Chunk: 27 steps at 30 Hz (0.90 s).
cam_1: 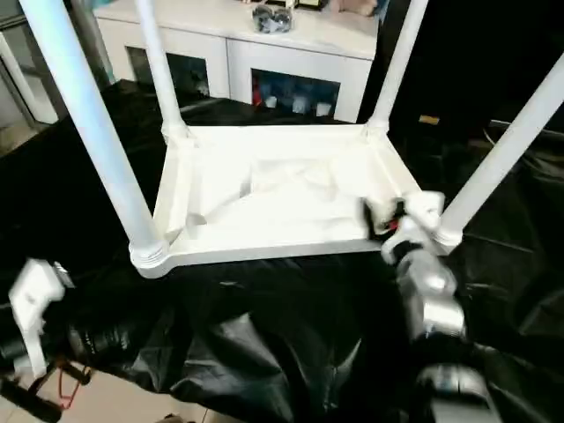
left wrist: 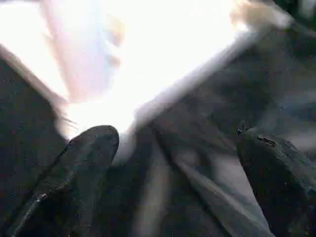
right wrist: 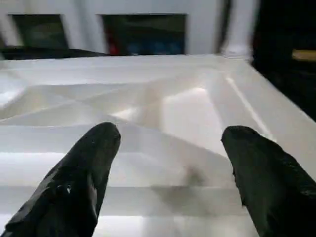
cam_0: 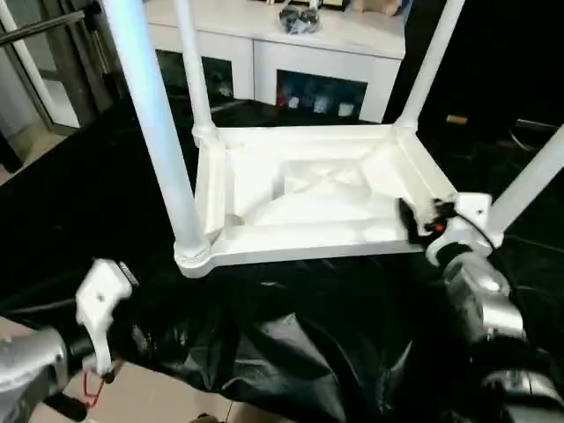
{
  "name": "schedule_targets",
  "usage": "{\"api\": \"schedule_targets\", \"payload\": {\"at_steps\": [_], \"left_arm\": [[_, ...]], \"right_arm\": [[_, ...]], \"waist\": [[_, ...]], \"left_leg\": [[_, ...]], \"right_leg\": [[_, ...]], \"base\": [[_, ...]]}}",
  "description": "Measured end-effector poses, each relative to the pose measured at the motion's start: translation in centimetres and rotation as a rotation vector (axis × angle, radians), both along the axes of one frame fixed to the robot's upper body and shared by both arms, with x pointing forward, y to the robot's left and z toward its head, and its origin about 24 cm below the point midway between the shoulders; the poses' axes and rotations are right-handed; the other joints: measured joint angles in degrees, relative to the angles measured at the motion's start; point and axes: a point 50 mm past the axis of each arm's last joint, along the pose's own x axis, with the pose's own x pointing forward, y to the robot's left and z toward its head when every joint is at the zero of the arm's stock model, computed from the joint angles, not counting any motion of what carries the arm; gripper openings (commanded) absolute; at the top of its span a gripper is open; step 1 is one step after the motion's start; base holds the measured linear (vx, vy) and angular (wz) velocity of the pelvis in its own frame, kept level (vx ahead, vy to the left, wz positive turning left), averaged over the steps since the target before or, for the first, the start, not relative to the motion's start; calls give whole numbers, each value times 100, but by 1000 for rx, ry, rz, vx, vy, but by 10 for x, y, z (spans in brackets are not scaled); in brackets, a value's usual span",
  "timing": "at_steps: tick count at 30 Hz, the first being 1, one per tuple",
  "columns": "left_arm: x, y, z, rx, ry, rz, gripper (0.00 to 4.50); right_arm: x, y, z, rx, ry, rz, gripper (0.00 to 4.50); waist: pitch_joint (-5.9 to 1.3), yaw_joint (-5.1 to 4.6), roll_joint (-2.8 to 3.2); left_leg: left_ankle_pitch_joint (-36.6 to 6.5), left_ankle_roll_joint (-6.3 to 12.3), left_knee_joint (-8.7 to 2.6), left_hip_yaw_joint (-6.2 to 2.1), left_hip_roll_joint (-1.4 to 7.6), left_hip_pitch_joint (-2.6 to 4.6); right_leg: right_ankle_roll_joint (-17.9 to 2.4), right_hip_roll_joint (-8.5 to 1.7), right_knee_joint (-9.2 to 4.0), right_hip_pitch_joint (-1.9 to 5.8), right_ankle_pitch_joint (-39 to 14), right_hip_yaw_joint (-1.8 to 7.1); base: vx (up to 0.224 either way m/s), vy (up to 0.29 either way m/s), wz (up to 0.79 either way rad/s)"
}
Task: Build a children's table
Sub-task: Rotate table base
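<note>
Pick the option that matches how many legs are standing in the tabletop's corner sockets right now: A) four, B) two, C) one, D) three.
A: the upturned tabletop has a leg rising from each corner: near left, far left, far right and near right.
</note>
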Motion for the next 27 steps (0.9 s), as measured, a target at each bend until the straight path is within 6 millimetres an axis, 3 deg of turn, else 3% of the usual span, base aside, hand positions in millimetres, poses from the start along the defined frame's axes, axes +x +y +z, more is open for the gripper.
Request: {"api": "schedule_targets", "payload": {"at_steps": [4, 7, 16, 20, 24, 27], "left_arm": [[19, 9, 5, -42, -95, 132, 445], [31, 10, 9, -64, -143, 173, 445], [75, -20, 7, -251, -209, 99, 445], [97, -30, 3, -311, -212, 113, 445], [99, -40, 9, -387, -216, 22, 445], [89, -44, 13, -425, -159, -85, 445]], "right_arm": [[-20, -2, -5, -42, -7, -8, 380], [-29, -7, -10, -63, 1, -53, 380], [-50, -34, -20, -151, 72, -353, 380], [-54, -35, -27, -178, 114, -458, 380], [-51, -32, -34, -181, 190, -466, 380], [-42, -27, -35, -187, 212, -409, 380]], "waist": [[-2, 41, -11], [-4, 9, -20], [-14, -16, -73], [-12, -26, -88], [-12, -25, -84], [-4, -32, -61]], "left_leg": [[0, 0, 0, 0, -3, -1], [0, 0, 2, -5, -4, 0], [0, 0, -1, 2, -5, -1], [1, -1, 0, 2, -5, -11], [0, 0, 1, 7, -6, -10], [0, 0, 1, 10, -4, -10]], "right_leg": [[1, 0, -5, 8, -1, 4], [1, -1, -6, 7, -1, 9], [5, 6, -1, -2, 0, 7], [7, 5, -2, -15, 1, 10], [3, -3, -1, -15, 4, 14], [-27, -2, -2, -16, 21, 12]], "base": [[0, 0, 0], [0, 0, 0], [0, 0, 0], [0, 0, 0], [0, 0, 0], [0, 0, 0]]}}
